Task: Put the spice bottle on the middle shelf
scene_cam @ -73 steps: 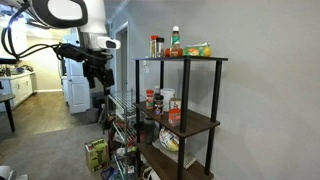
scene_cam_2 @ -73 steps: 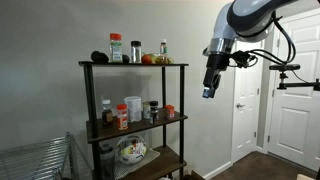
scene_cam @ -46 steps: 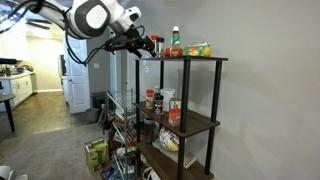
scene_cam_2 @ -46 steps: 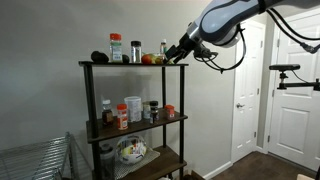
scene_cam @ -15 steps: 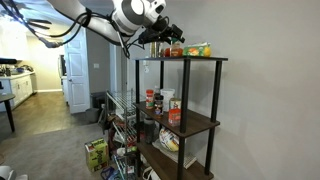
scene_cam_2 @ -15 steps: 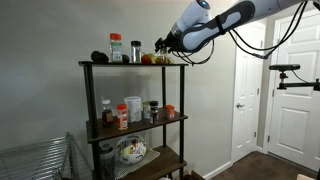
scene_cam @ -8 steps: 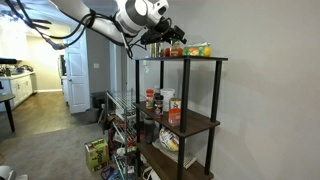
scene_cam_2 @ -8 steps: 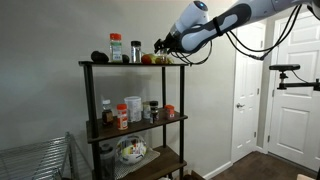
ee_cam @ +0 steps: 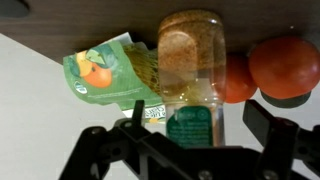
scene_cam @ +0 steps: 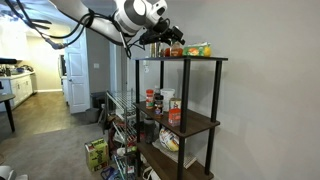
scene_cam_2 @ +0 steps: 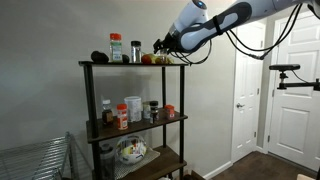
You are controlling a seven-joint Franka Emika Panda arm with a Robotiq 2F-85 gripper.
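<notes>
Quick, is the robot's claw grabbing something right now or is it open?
Gripper: open, its fingers on either side of the slim green-labelled spice bottle, not closed on it.

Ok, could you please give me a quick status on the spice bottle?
Gripper open, lined up on the spice bottle, top shelf. Middle shelf partly stocked. Tomato and green packet close beside it.

Both exterior views stand back in the room, roughly level with the upper tiers, and share the rack's upper three shelves. In an exterior view the top shelf [scene_cam_2: 135, 65] is faced from the opposite front corner. The wrist view sits close to the spice bottle [ee_cam: 190, 70], with the shelf board along its top edge.
</notes>
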